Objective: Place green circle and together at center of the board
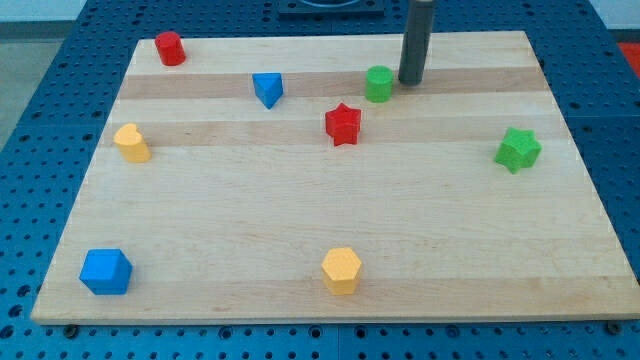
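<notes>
- A wooden board (330, 230) lies on a blue perforated counter (60, 60), seen from above and slightly from the front.
- There are no fingers on this arm, so there is nothing to be open or closed; it ends in a straight dark rod, and my tip (411, 82) rests near the top edge of the board.
- The green circle (378, 84) is a short, round, bright green block standing upright. It sits just to the view's left of my tip, very close; whether the two touch cannot be told.
- The green circle is toward the view's top, above and a little right of the board's middle, so the task looks barely begun: the block has yet to reach the centre.
- The task sentence leaves the second block unnamed. The nearest candidate is the red star (342, 124), below and left of the green circle, close to the middle.
- Other blocks are spread well apart: a red cylinder (169, 48) at top left, a blue triangle (267, 89), a yellow heart-like block (131, 143) at left, a green star (517, 149) at right, a blue cube (106, 271) at bottom left, a yellow hexagon (341, 270) at bottom centre.
</notes>
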`<state>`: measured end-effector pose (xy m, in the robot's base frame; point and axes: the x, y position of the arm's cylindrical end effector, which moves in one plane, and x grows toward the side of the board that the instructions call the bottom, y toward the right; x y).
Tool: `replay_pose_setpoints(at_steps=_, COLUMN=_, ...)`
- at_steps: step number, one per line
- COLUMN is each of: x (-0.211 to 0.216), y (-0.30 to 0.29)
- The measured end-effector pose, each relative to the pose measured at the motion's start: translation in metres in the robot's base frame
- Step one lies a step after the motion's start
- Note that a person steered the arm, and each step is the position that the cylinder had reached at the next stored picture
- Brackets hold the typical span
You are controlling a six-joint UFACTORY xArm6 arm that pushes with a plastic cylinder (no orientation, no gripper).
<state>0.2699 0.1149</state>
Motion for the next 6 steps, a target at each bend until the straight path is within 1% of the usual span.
replay_pose_setpoints(at_steps=1, x=-0.014, y=-0.029)
replay_pose_setpoints(at_steps=2, x=0.037, y=-0.047)
replay_pose_setpoints(at_steps=3, x=0.082, y=-0.052)
replay_pose_setpoints(at_steps=4, x=0.101, y=-0.109)
replay_pose_setpoints(at_steps=5, x=0.092, y=-0.146)
replay_pose_setpoints(at_steps=6, x=0.099, y=-0.187)
